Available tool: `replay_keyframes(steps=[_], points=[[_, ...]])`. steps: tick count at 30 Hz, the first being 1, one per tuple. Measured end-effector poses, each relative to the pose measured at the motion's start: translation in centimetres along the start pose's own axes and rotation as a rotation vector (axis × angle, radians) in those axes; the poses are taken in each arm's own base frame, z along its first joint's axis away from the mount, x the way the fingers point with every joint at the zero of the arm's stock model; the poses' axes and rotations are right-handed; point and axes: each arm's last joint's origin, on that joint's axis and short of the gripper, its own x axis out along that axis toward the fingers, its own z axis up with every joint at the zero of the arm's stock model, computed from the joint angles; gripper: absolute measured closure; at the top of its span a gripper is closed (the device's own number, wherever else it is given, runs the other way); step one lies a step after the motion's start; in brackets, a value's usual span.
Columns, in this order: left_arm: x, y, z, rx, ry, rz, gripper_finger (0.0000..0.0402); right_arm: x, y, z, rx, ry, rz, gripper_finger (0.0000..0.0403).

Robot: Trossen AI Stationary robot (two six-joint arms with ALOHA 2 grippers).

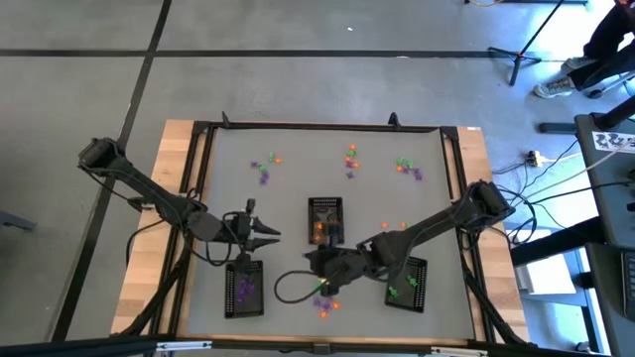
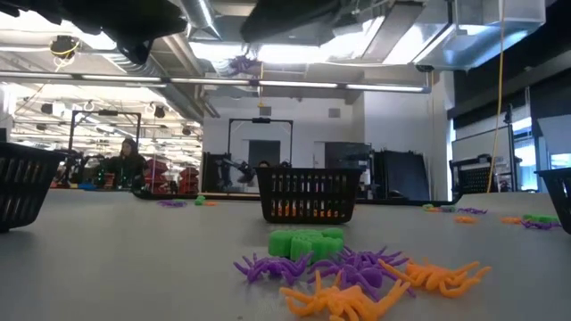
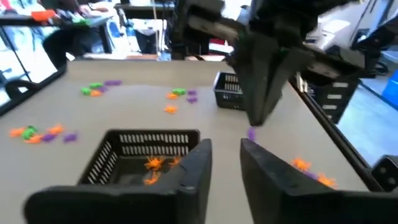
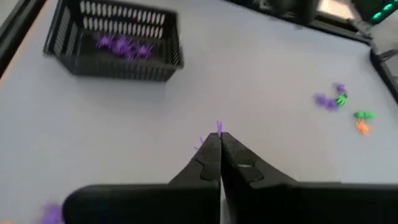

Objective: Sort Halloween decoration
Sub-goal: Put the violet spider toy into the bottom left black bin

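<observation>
right gripper (image 4: 219,142) clamped on a spiky purple spider (image 4: 217,129), over bare table between trays. left gripper (image 3: 225,155) parted, empty, above the table near the purple tray (image 1: 244,289). orange spiders sit in the mesh middle tray (image 3: 146,149). the low view shows the leggy plastic pile (image 2: 357,272).

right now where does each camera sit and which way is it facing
High view: overhead, facing straight down on the table; both arms show, left gripper and right gripper.
Low view: at tabletop height, facing level across to the middle basket; arm parts overhead.
Left wrist view: on the left arm, facing past its parted fingers to that orange-filled basket and the right arm.
Right wrist view: on the right arm, facing its shut tips pinching a purple spider, purple basket beyond.
Shared: middle basket in the high, low and left wrist views.
</observation>
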Motion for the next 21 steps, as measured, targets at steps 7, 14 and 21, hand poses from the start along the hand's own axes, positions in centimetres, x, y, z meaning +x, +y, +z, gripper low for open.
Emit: replay_keyframes(steps=[7, 14, 21], points=[[1.1, -0.1, -1.3, 0.001, 0.072, -0.010, 0.0267, 0.5, -1.1, 0.7, -0.007, -0.049, -0.013, 0.0403], [1.5, 0.5, -1.4, -0.044, 0.080, 0.021, 0.0259, 0.6, -1.0, 0.6, -0.012, -0.038, 0.074, 0.0403], [1.5, 0.5, -1.4, -0.047, 0.084, 0.010, 0.0259, 1.5, -1.5, 0.3, 0.035, -0.015, 0.177, 0.0391]])
